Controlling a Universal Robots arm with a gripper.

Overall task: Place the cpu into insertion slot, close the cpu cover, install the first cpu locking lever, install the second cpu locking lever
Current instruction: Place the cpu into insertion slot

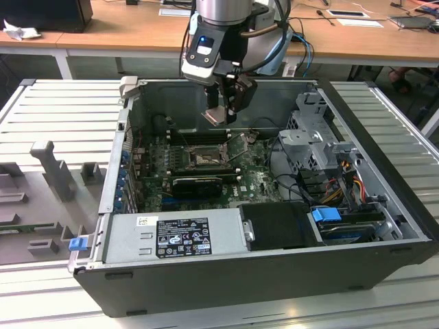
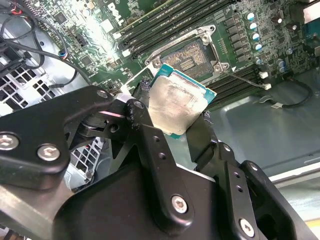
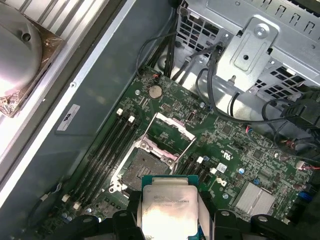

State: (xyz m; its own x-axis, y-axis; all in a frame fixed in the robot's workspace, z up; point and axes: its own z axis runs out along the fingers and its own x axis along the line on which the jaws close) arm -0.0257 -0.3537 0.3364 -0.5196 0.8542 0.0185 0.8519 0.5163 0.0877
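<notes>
Black finger links crowd the foreground in the second wrist view, and between their tips the gripper (image 2: 174, 111) pinches the cpu (image 2: 180, 102) by two opposite edges, jaws narrowed onto the chip; its pale metal top faces the camera, so the contact side presumably points away toward the board; beyond it, apart from the chip, lies the insertion slot (image 2: 192, 57), its brownish contact field uncovered.

First wrist view: the cpu (image 3: 167, 205) sits between the two fingers (image 3: 222, 221), green edge showing past the metal top; the insertion slot (image 3: 142, 165) lies on the board just beyond the chip's far edge, not under it; the cpu cover (image 3: 175, 125) stands swung up off the slot, which I judge is what leaves the contact field free to receive the chip; long black memory slots (image 3: 105, 150) run alongside.

Exterior view: the gripper (image 1: 223, 113) hangs inside the open computer case (image 1: 274, 274), carrying the cpu (image 1: 215, 116) clear above the motherboard; the insertion slot (image 1: 204, 159) is lower and nearer the camera, with no contact between chip and slot; the edge grip likely keeps the underside untouched.
</notes>
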